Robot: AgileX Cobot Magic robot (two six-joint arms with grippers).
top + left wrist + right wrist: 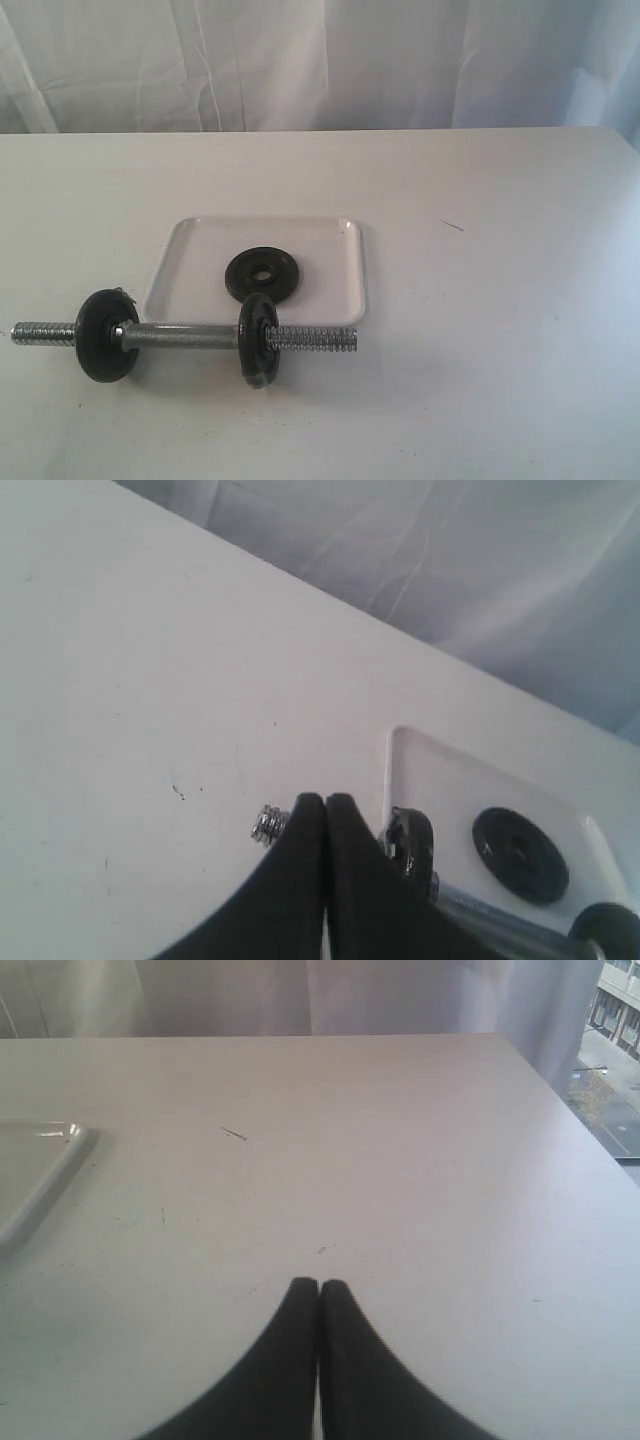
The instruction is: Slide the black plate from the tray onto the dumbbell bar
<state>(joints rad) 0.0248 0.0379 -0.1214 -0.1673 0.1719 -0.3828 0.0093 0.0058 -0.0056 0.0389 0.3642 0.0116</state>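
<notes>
The black plate [262, 275] lies flat near the middle of the tray [190, 250]. At the plate's 6 o'clock, the dumbbell bar [185, 336] lies on the table [500, 350], carrying two other discs [100, 336]. The left gripper [325, 798] and right gripper [318, 1283] each have jaws pressed together, holding nothing.

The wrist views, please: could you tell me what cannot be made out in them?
- Left wrist view: the left gripper hides part of the dumbbell bar; the edge cuts off its other end.
- Right wrist view: only a corner of the tray shows; the edge cuts off the rest.
</notes>
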